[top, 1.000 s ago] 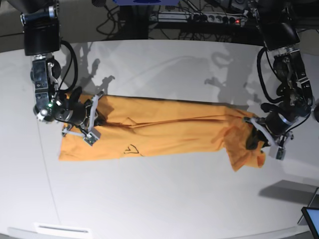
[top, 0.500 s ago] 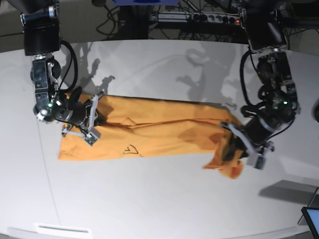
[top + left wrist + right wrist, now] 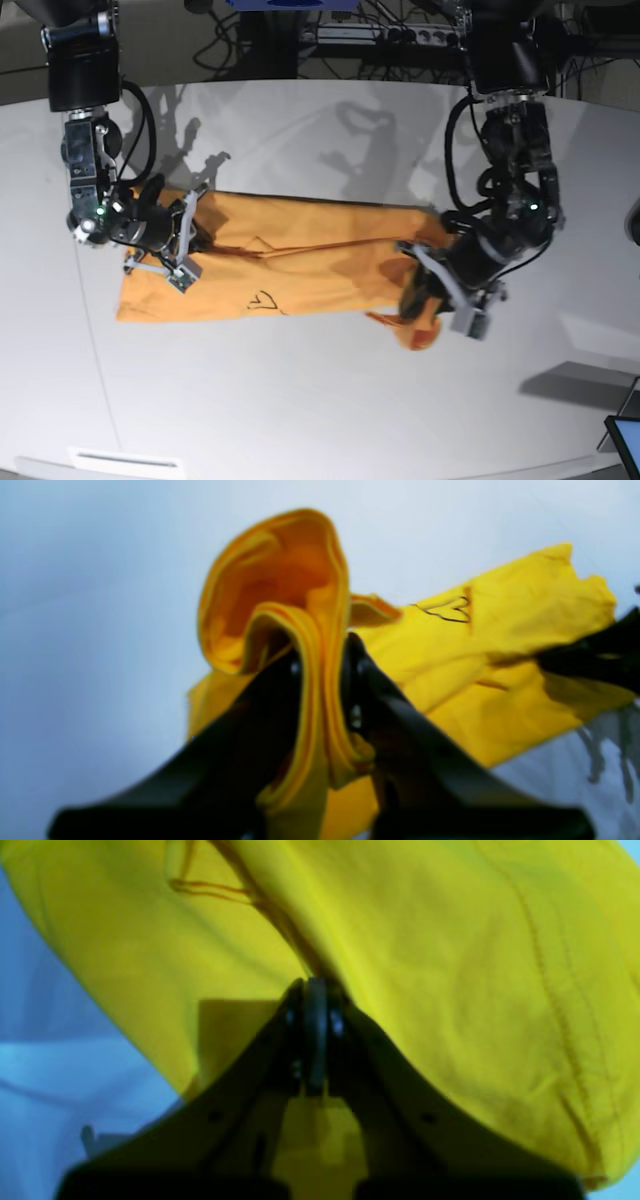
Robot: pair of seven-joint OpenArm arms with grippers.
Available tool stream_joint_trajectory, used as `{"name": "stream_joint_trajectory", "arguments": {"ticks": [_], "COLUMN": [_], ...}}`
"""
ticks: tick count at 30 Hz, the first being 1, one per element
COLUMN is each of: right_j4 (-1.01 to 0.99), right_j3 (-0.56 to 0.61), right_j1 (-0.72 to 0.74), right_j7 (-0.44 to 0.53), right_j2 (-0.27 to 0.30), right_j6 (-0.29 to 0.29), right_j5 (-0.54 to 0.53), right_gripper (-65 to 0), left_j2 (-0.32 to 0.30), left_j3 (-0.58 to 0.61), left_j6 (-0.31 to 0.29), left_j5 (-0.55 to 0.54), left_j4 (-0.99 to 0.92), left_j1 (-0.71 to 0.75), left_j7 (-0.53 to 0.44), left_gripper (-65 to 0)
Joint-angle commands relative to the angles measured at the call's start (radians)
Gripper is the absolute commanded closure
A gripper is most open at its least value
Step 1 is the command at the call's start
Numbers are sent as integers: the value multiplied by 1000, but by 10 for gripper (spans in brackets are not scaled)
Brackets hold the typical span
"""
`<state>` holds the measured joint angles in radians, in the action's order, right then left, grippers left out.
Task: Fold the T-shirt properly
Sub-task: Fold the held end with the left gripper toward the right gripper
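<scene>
The orange-yellow T-shirt (image 3: pixel 300 270) lies as a long band across the white table (image 3: pixel 300 400), with a small dark heart-shaped mark (image 3: pixel 263 298) near the middle of its front edge. My left gripper (image 3: pixel 425 300), on the right of the base view, is shut on the shirt's bunched right end, lifted off the table. In the left wrist view several cloth layers of the T-shirt (image 3: pixel 500 645) curl up out of the left gripper (image 3: pixel 322 675). My right gripper (image 3: pixel 190 240) is shut and is over the shirt's left end. In the right wrist view the right gripper (image 3: pixel 310 990) points at a crease in the T-shirt (image 3: pixel 450 965).
A power strip and cables (image 3: pixel 400 35) run along the back beyond the table edge. A dark screen corner (image 3: pixel 625 440) shows at the lower right. A white strip (image 3: pixel 125 460) lies at the front left edge.
My left gripper has carried the shirt's right end leftward and a little forward, so the band is shorter and its end hangs bunched. The right arm has not moved.
</scene>
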<state>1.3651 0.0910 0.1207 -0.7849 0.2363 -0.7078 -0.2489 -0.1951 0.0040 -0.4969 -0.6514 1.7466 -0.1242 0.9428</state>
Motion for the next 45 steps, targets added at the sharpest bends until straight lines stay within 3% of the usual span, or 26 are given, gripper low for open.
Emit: {"name": "stream_joint_trajectory", "arguments": {"ticks": [1, 10, 21, 35, 39, 45], "right_j4": [-23, -23, -23, -23, -23, -23], "right_j3": [2, 2, 2, 2, 2, 2], "right_j1": [-22, -22, -22, -22, -22, -22], "right_j7": [-140, -140, -140, -140, -140, -140], "right_j2": [11, 11, 11, 11, 11, 11], "right_j6": [10, 10, 10, 10, 10, 10], "right_j5": [101, 101, 101, 101, 101, 101], "right_gripper": [-3, -3, -3, -3, -3, -3], "left_j2": [9, 150, 181, 181, 181, 188], "left_j3": [4, 34, 218, 235, 235, 235], "left_j6": [1, -1, -1, 1, 62, 65], "left_j5": [-20, 195, 319, 335, 335, 335], "left_j4": [14, 11, -21, -178, -178, -205], "left_j1": [-21, -12, -12, -13, -24, -53], "left_j7": [-34, -34, -35, -143, -143, -143], "left_gripper": [0, 0, 0, 0, 0, 0]}}
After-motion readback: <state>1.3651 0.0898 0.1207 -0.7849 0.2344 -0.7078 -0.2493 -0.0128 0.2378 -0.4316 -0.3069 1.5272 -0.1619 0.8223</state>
